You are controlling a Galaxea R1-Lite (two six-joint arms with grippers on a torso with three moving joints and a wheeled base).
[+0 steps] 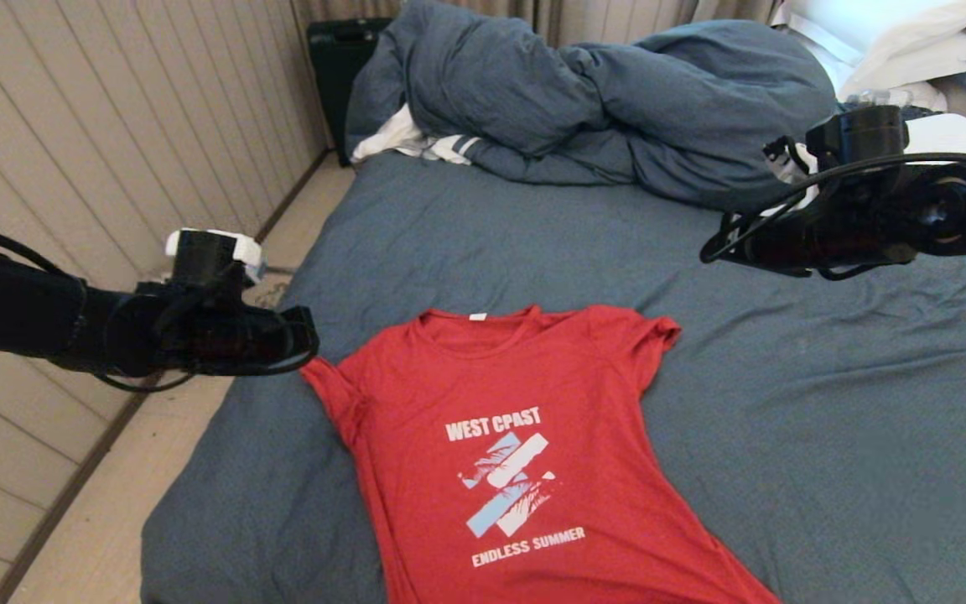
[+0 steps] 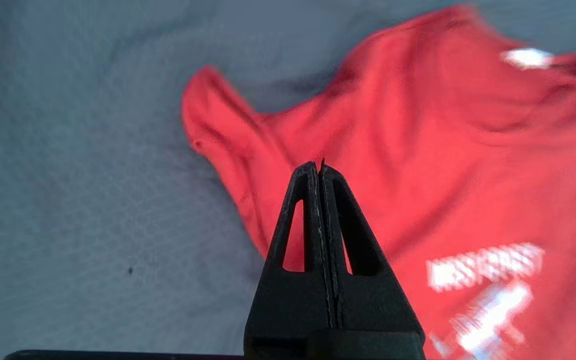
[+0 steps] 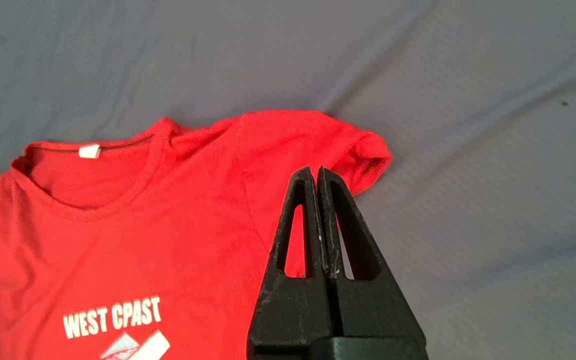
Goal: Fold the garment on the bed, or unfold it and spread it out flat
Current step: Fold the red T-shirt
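Observation:
The garment (image 1: 516, 436), a red short-sleeved T-shirt, lies spread face up on the bed (image 1: 785, 377), with its white lettering and blue-and-white graphic showing and its collar towards the far end. Its hem runs out of the head view at the near edge. My left gripper (image 2: 318, 167) hovers shut and empty above the shirt's left sleeve (image 2: 208, 105); in the head view this left gripper (image 1: 303, 335) is just left of that sleeve. My right gripper (image 3: 316, 171) is shut and empty, held high over the garment's right sleeve (image 3: 363, 155). The right arm (image 1: 877, 210) sits up at the right.
A bunched blue-grey duvet (image 1: 600, 101) fills the far end of the bed, with a white striped cloth (image 1: 424, 143) tucked under it. White pillows (image 1: 894, 33) lie at the far right. A black case (image 1: 340, 59) stands by the panelled wall (image 1: 72, 126). A strip of floor (image 1: 114, 520) runs along the bed's left.

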